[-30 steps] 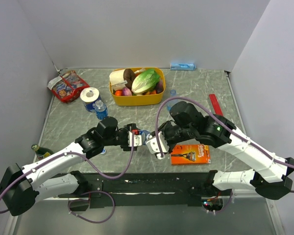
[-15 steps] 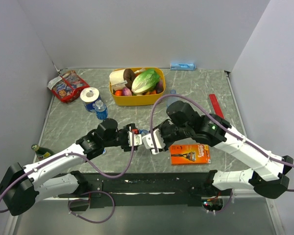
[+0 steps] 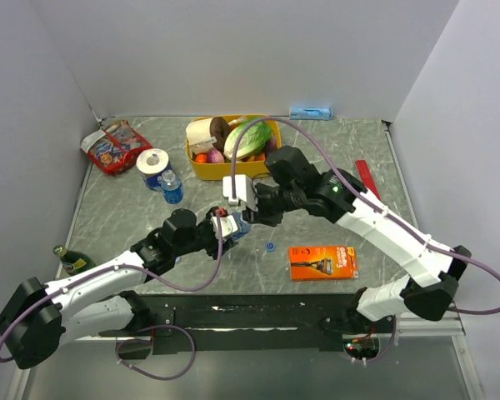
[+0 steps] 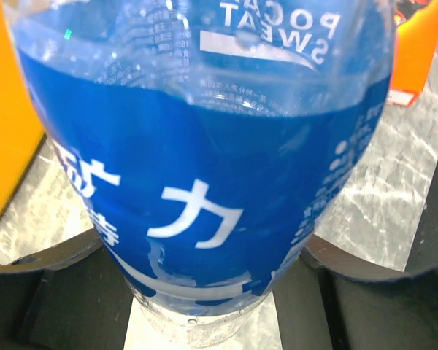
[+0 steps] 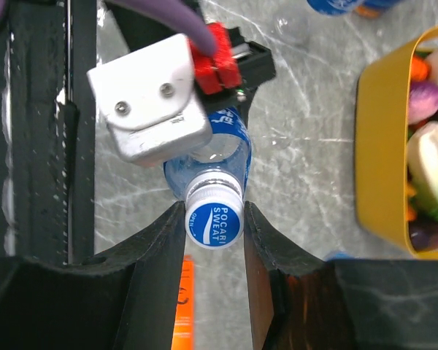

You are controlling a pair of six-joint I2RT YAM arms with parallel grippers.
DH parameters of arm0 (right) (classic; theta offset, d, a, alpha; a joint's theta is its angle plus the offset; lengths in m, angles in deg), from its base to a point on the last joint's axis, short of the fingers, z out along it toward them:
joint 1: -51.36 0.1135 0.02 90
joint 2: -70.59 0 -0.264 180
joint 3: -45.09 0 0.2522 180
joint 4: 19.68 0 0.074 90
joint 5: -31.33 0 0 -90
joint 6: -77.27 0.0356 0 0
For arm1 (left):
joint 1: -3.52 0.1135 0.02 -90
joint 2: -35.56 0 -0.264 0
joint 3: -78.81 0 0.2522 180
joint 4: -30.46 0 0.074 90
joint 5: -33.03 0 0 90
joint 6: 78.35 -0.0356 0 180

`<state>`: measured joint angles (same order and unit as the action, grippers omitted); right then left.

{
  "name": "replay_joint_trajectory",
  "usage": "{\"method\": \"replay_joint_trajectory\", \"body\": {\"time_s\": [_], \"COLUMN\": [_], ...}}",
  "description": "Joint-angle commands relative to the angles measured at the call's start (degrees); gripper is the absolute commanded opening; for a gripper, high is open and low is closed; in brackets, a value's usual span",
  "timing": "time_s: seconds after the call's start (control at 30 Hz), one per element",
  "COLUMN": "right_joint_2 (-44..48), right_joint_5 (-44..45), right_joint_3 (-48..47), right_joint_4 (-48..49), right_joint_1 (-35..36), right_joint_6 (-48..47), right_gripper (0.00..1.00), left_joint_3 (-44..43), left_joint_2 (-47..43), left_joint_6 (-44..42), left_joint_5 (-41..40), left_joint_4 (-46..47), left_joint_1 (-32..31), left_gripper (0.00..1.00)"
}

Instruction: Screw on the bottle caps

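My left gripper is shut on a clear bottle with a blue label and holds it near the table's middle. Its dark fingers press on both sides of the bottle. A white cap with a blue top sits on the bottle's neck. My right gripper is over it from behind, its jaws closed against the cap's sides. A loose blue cap lies on the table to the right. A second bottle stands at the left. A light blue box lies at the back wall.
A yellow basket of food stands at the back centre. A tape roll and a snack bag are at the back left. An orange razor pack lies front right. A green glass bottle is at the left edge.
My right gripper has swung from the bottle's right side to behind and over it and now grips the cap. The loose cap on the table has come into view.
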<state>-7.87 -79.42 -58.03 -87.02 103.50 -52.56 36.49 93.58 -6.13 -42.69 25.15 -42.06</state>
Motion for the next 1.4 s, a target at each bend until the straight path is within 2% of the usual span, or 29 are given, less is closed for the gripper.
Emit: {"method": "replay_joint_trajectory", "body": {"time_s": [0.0,0.33,0.57,0.83,1.1,1.27,1.37], "right_joint_2": [-3.8,-5.6,-4.7,-5.0,-4.4,-1.2,3.0], "right_joint_5": [-2.4,-1.8,-2.9,-3.6,-2.7,-3.8,-3.4], "right_joint_3": [-3.0,-4.7,-4.2,-5.2,-4.2,1.0,2.8], "right_joint_4": [-4.8,-4.6,-3.9,-4.2,-4.9,-10.6,-13.4], "right_joint_1": [-0.9,-1.4,-1.5,-1.5,-2.2,-6.8,-8.5], "right_joint_6": [8.5,6.7,6.5,6.3,7.2,7.9,3.5], "right_gripper": [0.29,0.34,0.47,0.51,0.61,0.63,0.6], "left_joint_3": [-0.8,2.4,4.7,6.0,5.8,5.2,4.7], "left_joint_2": [-0.4,-0.5,-1.9,-2.1,-2.0,-1.9,-1.5], "left_joint_6": [7.2,12.0,12.3,12.1,12.3,12.1,11.4], "left_joint_5": [-1.0,-1.1,-1.4,-0.4,-0.1,-0.1,1.3], "left_joint_4": [15.0,17.7,18.0,18.2,18.2,17.3,16.5], "left_joint_1": [-0.1,0.0,0.0,0.0,0.1,0.1,0.2], "left_gripper": [0.01,0.01,0.01,0.01,0.01,0.01,0.01]}}
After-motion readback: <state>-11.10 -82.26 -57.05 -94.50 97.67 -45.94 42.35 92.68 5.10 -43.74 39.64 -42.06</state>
